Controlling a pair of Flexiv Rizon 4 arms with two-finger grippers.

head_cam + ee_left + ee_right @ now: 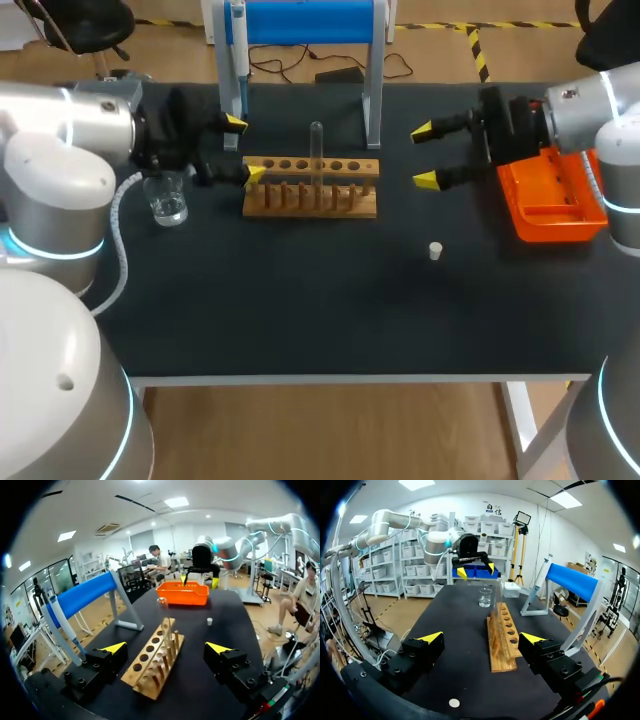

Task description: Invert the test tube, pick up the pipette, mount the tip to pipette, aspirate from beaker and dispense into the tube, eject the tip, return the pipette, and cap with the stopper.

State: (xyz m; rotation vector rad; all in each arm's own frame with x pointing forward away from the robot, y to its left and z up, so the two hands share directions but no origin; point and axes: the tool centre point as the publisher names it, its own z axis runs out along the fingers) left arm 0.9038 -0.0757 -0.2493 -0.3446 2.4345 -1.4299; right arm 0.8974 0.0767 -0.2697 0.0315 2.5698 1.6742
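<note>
The test tube (316, 150) stands upside down in the wooden rack (310, 190). The rack's near end lies between the spread fingers of the left gripper (245, 148), which holds nothing. The right gripper (423, 155) faces the rack's far end from well apart, its fingers just as wide and empty. The beaker (168, 200) sits just beside the left fingers. The stopper (436, 251) lies on the table (320, 310) near the right fingers, and the orange tray (555, 205) is behind them. The pipette (57, 625) hangs on the blue stand (82, 597).

The pipette (236, 45) on the blue stand (300, 20) is running off the head view's top edge. The right arm (600, 100) is covering the orange tray's (550, 215) far side.
</note>
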